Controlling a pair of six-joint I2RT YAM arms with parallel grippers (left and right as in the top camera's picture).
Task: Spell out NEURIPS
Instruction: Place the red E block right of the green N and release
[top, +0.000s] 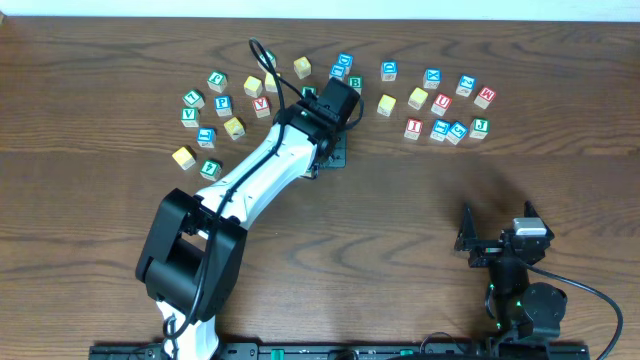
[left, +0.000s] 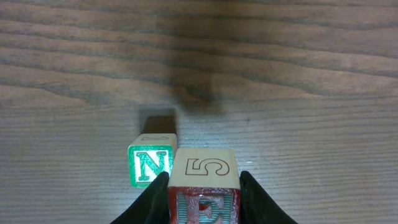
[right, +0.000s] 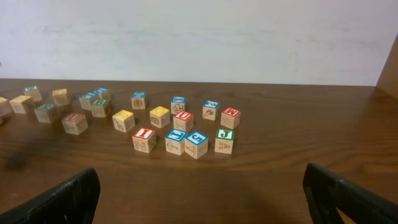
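Note:
In the left wrist view my left gripper is shut on a red E block whose upper face shows a 5. It sits right beside a green N block on the table, to the N's right. In the overhead view my left gripper is below the middle of the block scatter. The red U block, red I block and blue P block lie among the scatter. My right gripper rests open and empty at the front right; it also shows in the right wrist view.
Several loose letter blocks lie in a band across the far table, a left cluster around and a right cluster around. The right cluster shows in the right wrist view. The table's far edge meets a white wall.

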